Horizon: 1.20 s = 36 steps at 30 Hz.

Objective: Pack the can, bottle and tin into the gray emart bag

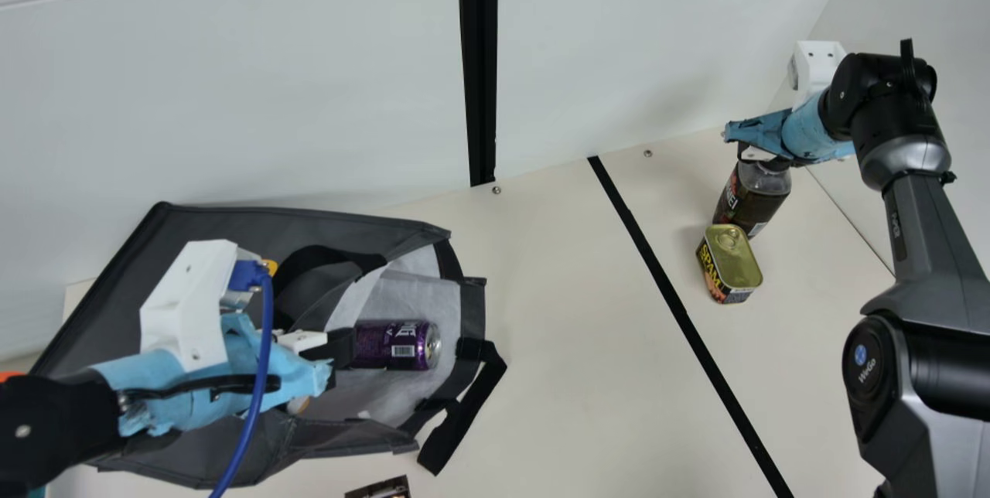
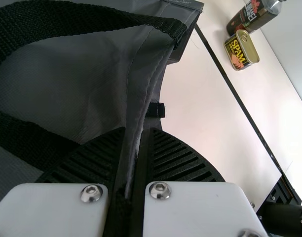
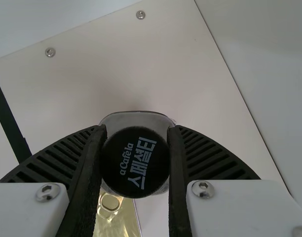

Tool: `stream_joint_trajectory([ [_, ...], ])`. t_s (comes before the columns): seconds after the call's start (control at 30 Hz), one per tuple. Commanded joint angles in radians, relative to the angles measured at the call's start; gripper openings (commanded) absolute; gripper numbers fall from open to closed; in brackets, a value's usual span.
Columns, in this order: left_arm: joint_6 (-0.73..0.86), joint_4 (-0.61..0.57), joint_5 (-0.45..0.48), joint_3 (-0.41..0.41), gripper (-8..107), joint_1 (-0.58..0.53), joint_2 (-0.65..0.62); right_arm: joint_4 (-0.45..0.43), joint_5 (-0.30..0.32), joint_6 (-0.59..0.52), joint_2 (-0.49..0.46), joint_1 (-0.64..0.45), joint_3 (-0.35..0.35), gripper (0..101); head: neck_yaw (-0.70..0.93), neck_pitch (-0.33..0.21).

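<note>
- With left gripper [image 2: 136, 132]: pinching narrowly on an edge of the gray bag [image 1: 332, 221], apparently steadying it for packing.
- Just ahead of left gripper: seeing the can [image 1: 394, 344] lying on its side, on the pale lining inside the bag's mouth. Counting it as in, by judgement, though perhaps needing a nudge deeper.
- With right gripper [image 3: 137, 130]: holding the bottle [image 1: 744, 196] by its black cap [image 3: 134, 162], pressing from both sides. Finding it outside the bag, directly below right gripper and well apart from left gripper.
- Near right gripper, beside the bottle: spotting the tin [image 1: 731, 254] resting on the table [image 1: 564, 312], out of any grip. Not managing to tell about contact between tin and bottle.
- Tallying roughly one of three done. Leaving bottle and tin for packing, probably in that order.
</note>
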Motion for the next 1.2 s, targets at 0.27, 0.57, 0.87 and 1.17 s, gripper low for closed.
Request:
stream_joint_trajectory([
  [0.27,0.0,0.0,0.0,0.0,10,0.0,0.0,0.018,-0.007,-0.02,-0.028,-0.006,0.002,0,-0.001,-0.023],
  [0.57,0.0,0.0,0.0,0.0,10,0.0,0.0,0.034,-0.014,-0.051,-0.057,-0.006,0.008,0,-0.001,-0.023],
  [0.87,0.0,0.0,0.0,0.0,10,0.0,0.0,0.037,-0.019,-0.073,-0.102,0.014,0.031,0,-0.001,-0.023],
  [1.17,0.0,0.0,0.0,0.0,10,0.0,0.0,0.042,-0.021,-0.081,-0.159,0.054,0.071,0,-0.001,-0.023],
])
